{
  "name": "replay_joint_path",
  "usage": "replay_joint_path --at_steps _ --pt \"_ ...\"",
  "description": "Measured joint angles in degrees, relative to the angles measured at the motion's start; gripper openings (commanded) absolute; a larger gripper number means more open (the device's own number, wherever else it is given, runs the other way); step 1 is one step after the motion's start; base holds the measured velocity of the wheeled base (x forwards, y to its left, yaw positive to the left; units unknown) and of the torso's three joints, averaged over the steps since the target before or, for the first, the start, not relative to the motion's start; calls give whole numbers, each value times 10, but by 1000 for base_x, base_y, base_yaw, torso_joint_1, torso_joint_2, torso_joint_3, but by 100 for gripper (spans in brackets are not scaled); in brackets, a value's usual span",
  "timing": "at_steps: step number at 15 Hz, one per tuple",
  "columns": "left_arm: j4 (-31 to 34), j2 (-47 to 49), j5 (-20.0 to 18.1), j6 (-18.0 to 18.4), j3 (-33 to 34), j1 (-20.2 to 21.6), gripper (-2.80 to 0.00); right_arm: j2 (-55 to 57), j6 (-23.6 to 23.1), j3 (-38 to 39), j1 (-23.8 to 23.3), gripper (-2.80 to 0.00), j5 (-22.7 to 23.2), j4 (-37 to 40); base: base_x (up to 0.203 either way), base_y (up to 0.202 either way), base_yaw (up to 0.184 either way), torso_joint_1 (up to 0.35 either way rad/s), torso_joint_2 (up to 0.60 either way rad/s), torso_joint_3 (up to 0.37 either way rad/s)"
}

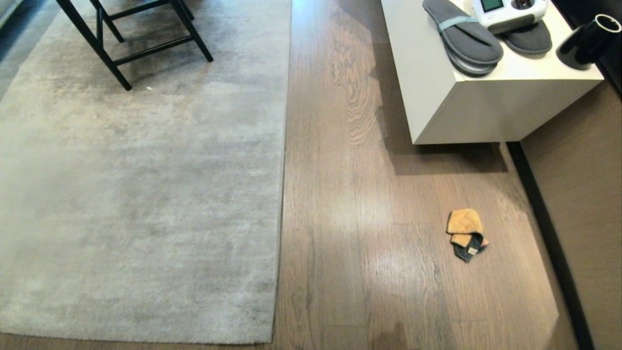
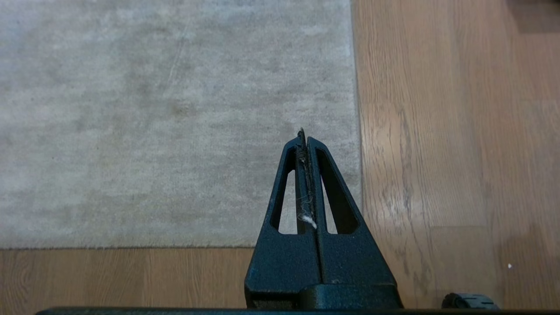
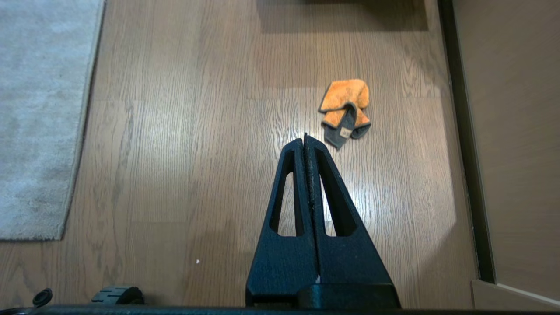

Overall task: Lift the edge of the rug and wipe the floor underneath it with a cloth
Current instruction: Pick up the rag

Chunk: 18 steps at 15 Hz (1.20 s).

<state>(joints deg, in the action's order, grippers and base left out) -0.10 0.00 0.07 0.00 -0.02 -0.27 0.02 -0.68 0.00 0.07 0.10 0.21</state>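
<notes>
Rug [image 1: 136, 194] at nine o'clock, lying flat, chair legs [image 1: 131, 39] on it at eleven; rug edge [image 1: 283, 194] running straight down the middle, corner [image 1: 272, 340] near six. Left gripper [image 2: 305, 135] above that corner, fingers pressed together, empty. Bare floor [image 1: 340, 218] at centre. Right gripper [image 3: 305, 138] likewise closed and empty, pointing toward cloth [image 1: 466, 233] at four o'clock, crumpled, well apart from rug. White cabinet [image 1: 486, 107] at one o'clock. Best to open right fingers first, drop onto cloth's bunched middle, then pinch rug corner from the side
</notes>
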Motion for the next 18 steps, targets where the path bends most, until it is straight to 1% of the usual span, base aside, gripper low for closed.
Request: replay_joint_path --at_steps 18 --pt "0 0 0 0 -1 0 -280 0 0 0 0 -280 0 0 0 0 0 1 2 -199"
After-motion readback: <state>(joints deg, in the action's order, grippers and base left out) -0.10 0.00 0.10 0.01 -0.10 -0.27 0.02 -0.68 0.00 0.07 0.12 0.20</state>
